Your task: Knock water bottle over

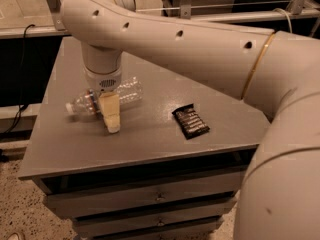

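The water bottle [128,90], clear ribbed plastic with a white cap and a coloured label band, lies on its side on the grey table [75,149], left of centre. Its cap points left. My gripper [111,119] hangs straight down from the wrist, directly in front of the bottle's middle and against it. Its cream tip is down near the tabletop. It is open and holds nothing. The arm crosses the whole upper part of the view and hides the back of the table.
A flat black snack packet [190,121] lies on the table to the right of the gripper, near the front edge. The table's front edge drops to drawers [159,198] below. A rail and floor lie behind the table.
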Motion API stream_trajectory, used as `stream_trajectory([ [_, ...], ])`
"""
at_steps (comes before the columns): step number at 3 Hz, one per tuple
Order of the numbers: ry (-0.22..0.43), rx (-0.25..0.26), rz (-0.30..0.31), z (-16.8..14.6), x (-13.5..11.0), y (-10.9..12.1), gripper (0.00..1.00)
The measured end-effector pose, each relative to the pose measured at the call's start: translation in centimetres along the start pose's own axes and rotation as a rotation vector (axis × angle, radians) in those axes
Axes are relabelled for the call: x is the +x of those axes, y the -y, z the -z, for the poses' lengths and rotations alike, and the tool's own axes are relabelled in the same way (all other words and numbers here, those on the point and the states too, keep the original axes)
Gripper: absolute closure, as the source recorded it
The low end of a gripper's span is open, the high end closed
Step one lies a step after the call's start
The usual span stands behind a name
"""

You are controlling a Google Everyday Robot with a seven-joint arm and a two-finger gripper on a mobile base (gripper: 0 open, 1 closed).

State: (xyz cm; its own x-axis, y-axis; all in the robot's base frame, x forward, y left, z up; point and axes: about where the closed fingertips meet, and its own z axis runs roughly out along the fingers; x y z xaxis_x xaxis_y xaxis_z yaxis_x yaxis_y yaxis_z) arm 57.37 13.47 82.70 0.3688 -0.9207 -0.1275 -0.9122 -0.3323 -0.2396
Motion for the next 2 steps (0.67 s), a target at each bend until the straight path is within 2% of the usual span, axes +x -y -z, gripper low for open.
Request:
stream_trajectory([
  [1, -0.046, -0.023, 0.038, -0.5, 0.5, -0.6, 0.0],
  [2, -0.045, -0.042, 0.028, 0.7, 2.2, 0.0, 0.0],
])
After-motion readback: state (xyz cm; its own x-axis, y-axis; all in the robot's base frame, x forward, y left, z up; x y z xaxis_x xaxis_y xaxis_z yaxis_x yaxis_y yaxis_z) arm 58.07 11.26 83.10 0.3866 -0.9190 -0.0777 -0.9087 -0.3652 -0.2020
